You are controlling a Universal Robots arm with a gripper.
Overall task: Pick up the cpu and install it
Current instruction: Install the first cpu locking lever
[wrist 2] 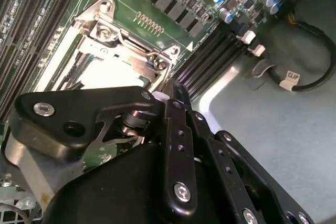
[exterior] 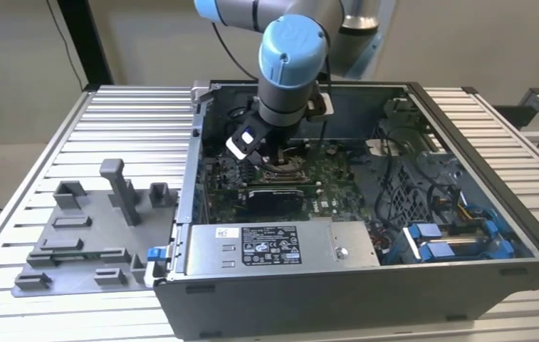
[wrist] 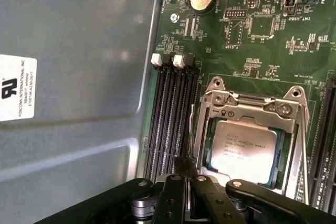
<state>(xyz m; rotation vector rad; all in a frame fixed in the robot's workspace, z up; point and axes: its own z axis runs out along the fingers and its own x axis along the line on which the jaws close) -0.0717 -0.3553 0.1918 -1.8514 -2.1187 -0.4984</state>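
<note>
The arm is seen lowered into the open computer case (exterior: 497,242) in the exterior view, with the gripper (exterior: 267,158) poised directly over the socket frame (exterior: 285,165) on the green circuit board (exterior: 331,171).

In the first wrist view, the chip (wrist: 245,151) is found lying flat inside the socket frame (wrist: 252,103), its pale silver top uppermost, just ahead of the jaws and apart from them. Nothing is seen gripped. The black linkage of the gripper (wrist: 188,182) is visible in both wrist views; the jaws are clenched.

Judgement on the step in hand: the chip appears already seated, so the work is assessed as at the placing or checking stage. For a sound result, the chip should lie level within the frame, with no corner raised, and no sideways load should be applied to it; the gripper should be moved straight along the vertical only.

Containers: the case holds the circuit board, 1 grey power supply box (exterior: 274,246) at the near wall, and blue-clipped drive bays (exterior: 450,239) toward the exterior view's right. The memory slots (wrist: 170,124) beside the jaws hold nothing. Outside the case, a grey fixture tray (exterior: 84,235) sits on the slatted table (exterior: 127,114).
</note>
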